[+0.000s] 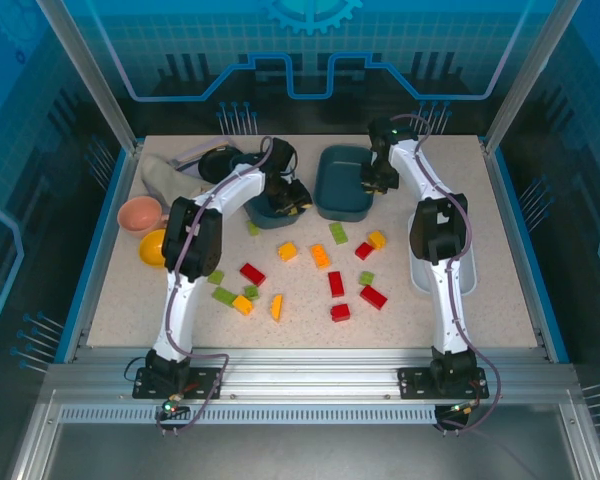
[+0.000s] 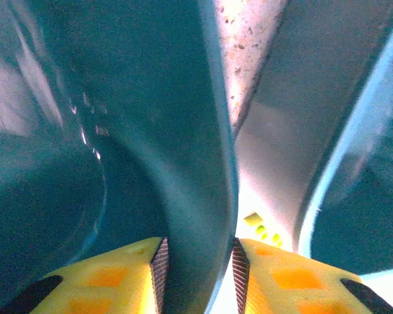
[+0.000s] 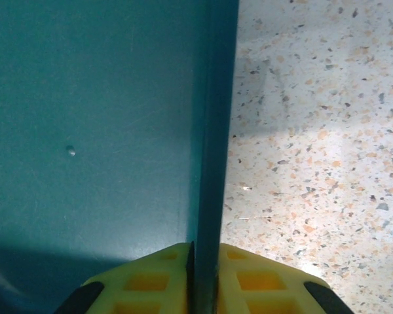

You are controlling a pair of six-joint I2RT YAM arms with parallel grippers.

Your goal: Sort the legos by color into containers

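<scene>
Right tool [image 3: 206,268] pinches the teal tub's [image 3: 85,131] rim.

The top external camera is fixed above and behind the arm bases. It faces down and forward over the whole bench [image 1: 410,330] from a distance. The left wrist camera looks along the left jaws, very close, onto a wall of the left teal tub [image 2: 196,131]; the right teal tub [image 2: 354,196] lies at its right edge. The right wrist camera looks along the right jaws, equally close, onto that second tub's wall and the bench beside it. The right teal tub and the bench appear in all three views.
</scene>
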